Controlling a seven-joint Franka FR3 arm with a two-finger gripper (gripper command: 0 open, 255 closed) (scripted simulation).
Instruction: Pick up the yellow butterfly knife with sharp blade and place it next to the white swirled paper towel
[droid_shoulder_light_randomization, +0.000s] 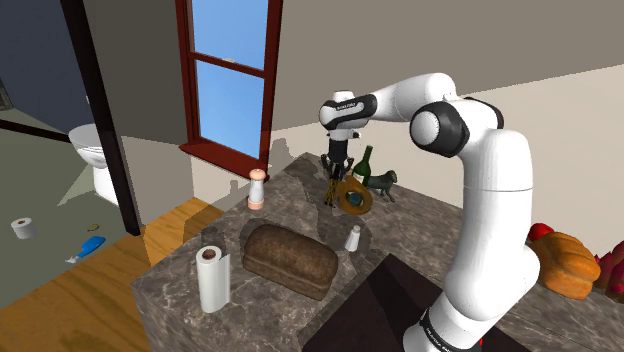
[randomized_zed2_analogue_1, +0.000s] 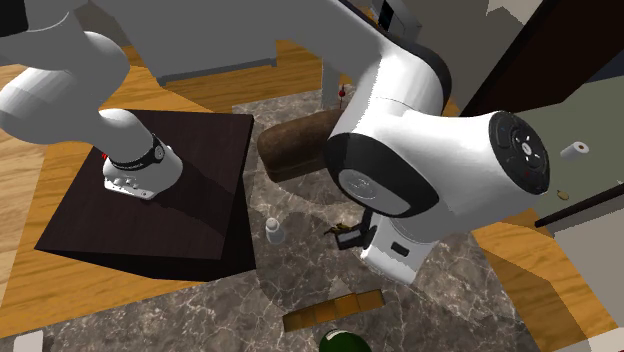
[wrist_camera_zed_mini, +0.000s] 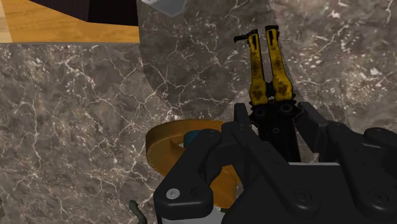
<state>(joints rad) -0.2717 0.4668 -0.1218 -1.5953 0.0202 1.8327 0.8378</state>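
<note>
Gripper (wrist_camera_zed_mini: 273, 116) clamped on one end of the yellow butterfly knife (wrist_camera_zed_mini: 268, 67), its long axis running straight out from the fingers, hanging over the counter (droid_shoulder_light_randomization: 178, 288); paper towel roll (droid_shoulder_light_randomization: 211, 280) stands well apart toward the shoulder view's lower left, past the bread loaf (droid_shoulder_light_randomization: 290, 258).

Scuffed knife (wrist_camera_zed_mini: 257, 70), polished marble counter (wrist_camera_zed_mini: 76, 127)

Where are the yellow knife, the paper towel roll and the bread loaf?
yellow knife (wrist_camera_zed_mini: 256, 70), wrist view, on one yellow handle.
paper towel roll (droid_shoulder_light_randomization: 212, 282), shoulder view, middle of its side.
bread loaf (droid_shoulder_light_randomization: 290, 262), shoulder view, top crust.
</note>
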